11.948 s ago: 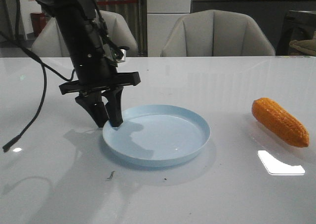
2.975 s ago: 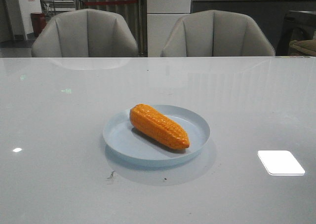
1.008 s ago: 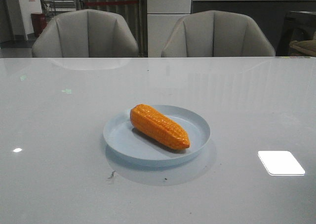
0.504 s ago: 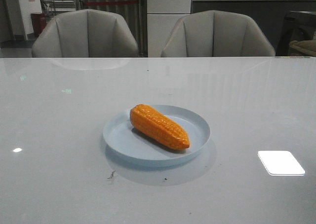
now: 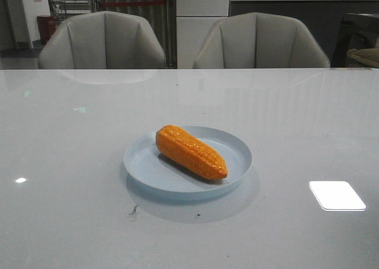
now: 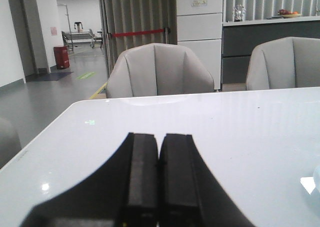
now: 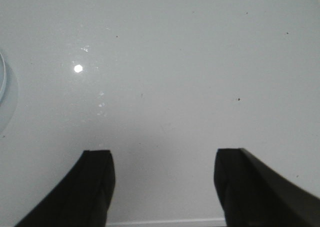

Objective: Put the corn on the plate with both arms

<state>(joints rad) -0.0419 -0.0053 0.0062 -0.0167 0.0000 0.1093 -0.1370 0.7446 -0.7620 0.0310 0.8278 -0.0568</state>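
No change is noted over the last second: corn lies on plate, left tool together, right tool apart, task judged complete.

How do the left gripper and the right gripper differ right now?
The left gripper has its fingers pressed together, shut; the right gripper has its fingers spread wide, open. The left looks out across the table toward chairs; the right looks down at the table. Both are black and hold nothing.
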